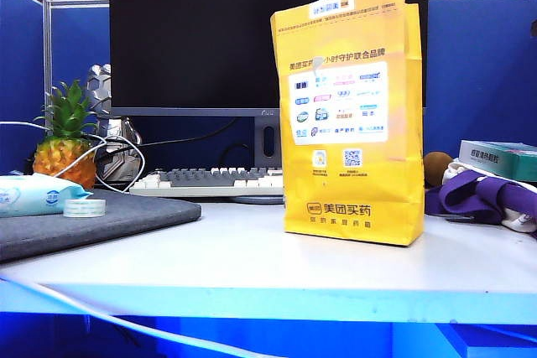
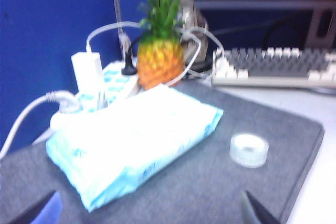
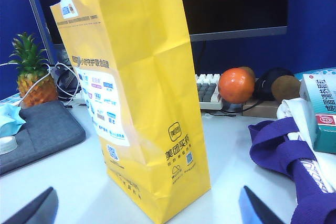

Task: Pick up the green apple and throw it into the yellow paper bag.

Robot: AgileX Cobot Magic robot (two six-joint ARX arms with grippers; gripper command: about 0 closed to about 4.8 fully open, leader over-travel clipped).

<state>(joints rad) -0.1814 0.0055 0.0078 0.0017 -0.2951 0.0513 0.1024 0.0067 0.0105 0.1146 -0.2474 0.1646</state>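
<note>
The yellow paper bag (image 1: 348, 115) stands upright on the white table, right of the middle, printed with a white logo panel and black lettering. The green apple is out of view in every frame. In the right wrist view the bag (image 3: 142, 93) stands close ahead of my right gripper (image 3: 149, 205), which is open and empty, its dark fingertips (image 3: 39, 208) wide apart on either side of the bag's foot. My left gripper (image 2: 149, 211) is open too, empty, hovering over a grey mat (image 2: 220, 171). Neither gripper shows in the exterior view.
On the grey mat (image 1: 101, 220) lie a blue-and-white wipes pack (image 2: 131, 142) and a tape roll (image 2: 249, 150). A toy pineapple (image 1: 65, 136), power strip (image 2: 107, 85) and cables sit behind. A keyboard (image 1: 210, 180) and monitor stand behind. An orange (image 3: 236, 85), brown ball (image 3: 286, 87), purple cloth (image 3: 283, 153) and medicine box (image 3: 321, 111) lie on the right.
</note>
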